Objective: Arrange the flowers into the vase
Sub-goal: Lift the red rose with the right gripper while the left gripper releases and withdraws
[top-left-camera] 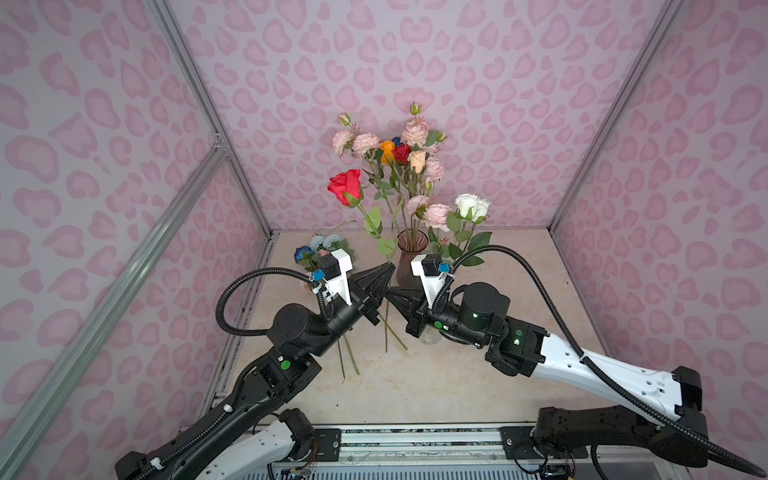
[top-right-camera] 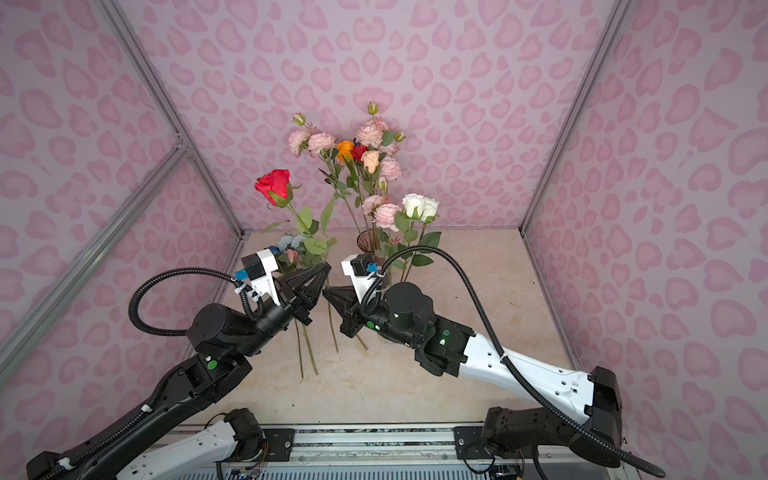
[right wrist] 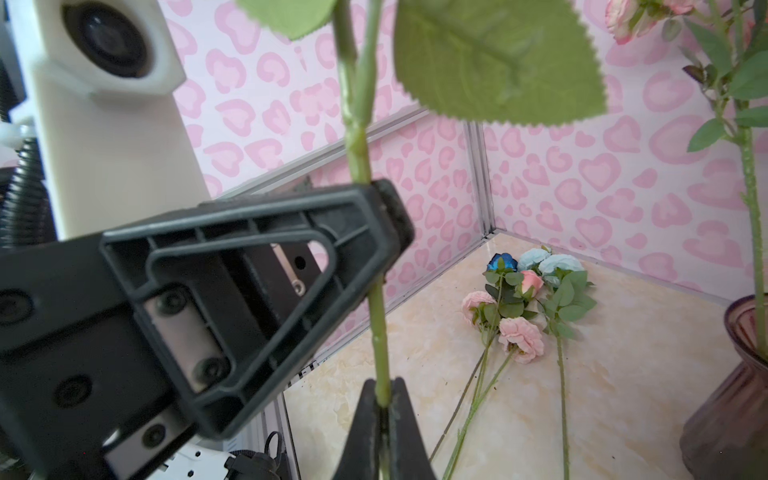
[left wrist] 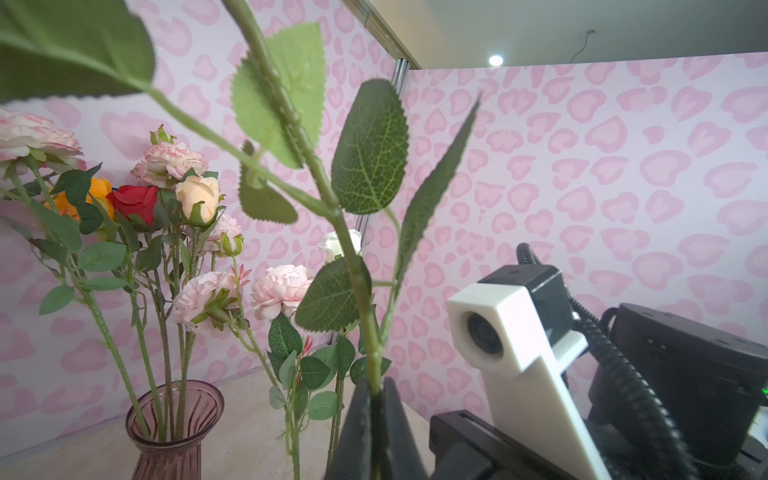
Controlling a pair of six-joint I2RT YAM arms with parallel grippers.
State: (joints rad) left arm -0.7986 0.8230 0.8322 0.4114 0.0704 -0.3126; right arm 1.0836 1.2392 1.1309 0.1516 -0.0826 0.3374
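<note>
Right wrist view: the right gripper [right wrist: 384, 395] is pressed together on the green stem [right wrist: 380, 324] of the red rose [top-left-camera: 345, 187], and the left gripper [right wrist: 388, 203] pinches the same stem just above it; the left wrist view confirms that upper pinch. In both top views the rose stands between the two arms, its long axis running from the cut end at about 6 o'clock up to the head at 11 o'clock, leaning away from the ribbed purple glass vase [top-left-camera: 404, 266]. Whether the cut end touches the table [top-left-camera: 498, 374] I cannot tell. The vase mouth lies near, at roughly 1 o'clock from both grippers, about equally close to each. I judge the cut end must rise over that rim. Other flowers [right wrist: 519, 307] lie on the table at 10 o'clock
</note>
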